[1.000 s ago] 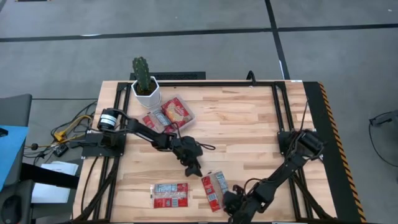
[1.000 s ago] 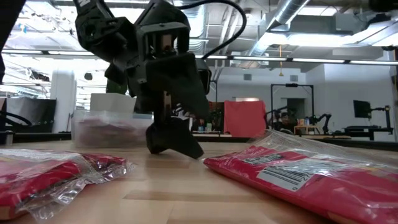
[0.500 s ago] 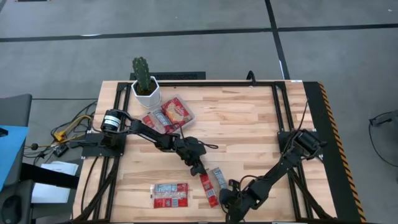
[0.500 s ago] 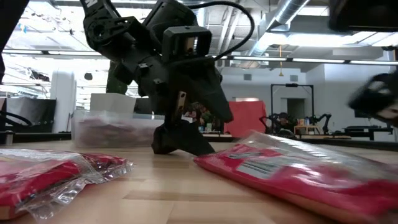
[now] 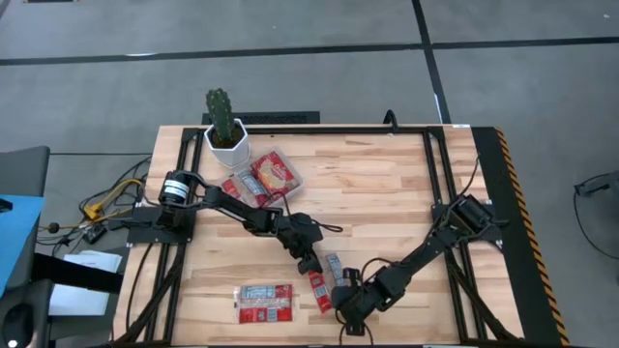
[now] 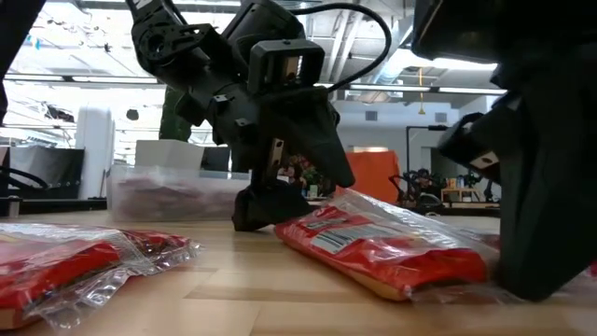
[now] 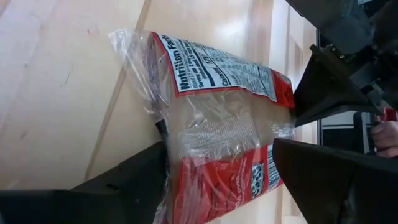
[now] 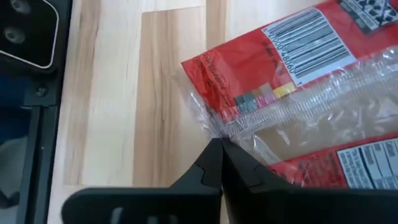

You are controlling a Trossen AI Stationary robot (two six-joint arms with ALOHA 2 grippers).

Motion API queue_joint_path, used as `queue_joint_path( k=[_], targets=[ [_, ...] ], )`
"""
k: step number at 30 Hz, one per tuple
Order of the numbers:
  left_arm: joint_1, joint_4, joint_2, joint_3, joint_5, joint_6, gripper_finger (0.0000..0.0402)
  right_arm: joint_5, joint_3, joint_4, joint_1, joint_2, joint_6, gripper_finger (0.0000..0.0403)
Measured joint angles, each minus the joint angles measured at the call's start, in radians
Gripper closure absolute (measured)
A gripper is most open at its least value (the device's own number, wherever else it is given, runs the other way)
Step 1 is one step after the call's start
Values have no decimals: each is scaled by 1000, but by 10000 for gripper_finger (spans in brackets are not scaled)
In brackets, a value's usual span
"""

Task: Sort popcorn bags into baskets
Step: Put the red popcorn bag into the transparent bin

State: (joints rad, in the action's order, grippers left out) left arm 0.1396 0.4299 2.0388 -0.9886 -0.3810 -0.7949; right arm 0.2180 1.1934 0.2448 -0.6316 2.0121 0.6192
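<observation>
A clear-wrapped red popcorn bag (image 5: 322, 282) lies flat on the table's near middle, between both grippers. My left gripper (image 5: 311, 263) is open at the bag's far end (image 7: 217, 81), one finger on each side of it. My right gripper (image 5: 346, 298) is shut at the bag's near end (image 8: 292, 50). Another popcorn bag (image 5: 266, 303) lies flat to the left, untouched. The clear basket (image 5: 290, 174) toward the far left holds more bags. My left gripper comes slanting down from the far left. Its one fingertip (image 7: 160, 134) lies against the clear wrap at the bag's far end; I cannot tell whether the other finger touches. My right gripper's shut fingertips (image 8: 217, 152) meet the clear wrap's edge (image 8: 214, 127) at the bag's near end, coming low from the near right. Whether film is pinched between them cannot be told. The bag (image 6: 373, 247) lies on the table.
A white pot with a cactus (image 5: 226, 143) stands at the far left corner, next to the basket (image 6: 168, 191). A black frame rail (image 5: 426, 130) runs round the tabletop. Bare wood lies across the far right half.
My right gripper has moved toward the table's left and slightly far, and the bag has slid and turned with it. The bag's far end now sits between my left fingers. My left gripper has shifted a little toward the near right.
</observation>
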Motion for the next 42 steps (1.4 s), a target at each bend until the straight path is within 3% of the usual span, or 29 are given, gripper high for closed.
queue_joint_path(
  k=[6, 16, 24, 30, 34, 42],
  targets=[
    [24, -1, 0, 1, 66, 32, 188, 5, -1, -6, 4, 0, -30, 379],
    [17, 4, -2, 2, 64, 10, 384, -27, -6, 20, -17, -31, 3, 383],
    [-21, -36, -94, 9, -10, -99, 396, -17, -5, 165, -183, -156, 224, 375],
    [-63, -161, -300, 6, -13, -99, 398, 142, -5, 293, -322, -182, 496, 379],
    [-114, -324, -493, 5, -7, -58, 399, 174, -6, 327, -368, -144, 642, 387],
    [-327, -836, -856, 3, 233, 194, 399, 173, -5, 290, -351, -66, 718, 367]
  ],
)
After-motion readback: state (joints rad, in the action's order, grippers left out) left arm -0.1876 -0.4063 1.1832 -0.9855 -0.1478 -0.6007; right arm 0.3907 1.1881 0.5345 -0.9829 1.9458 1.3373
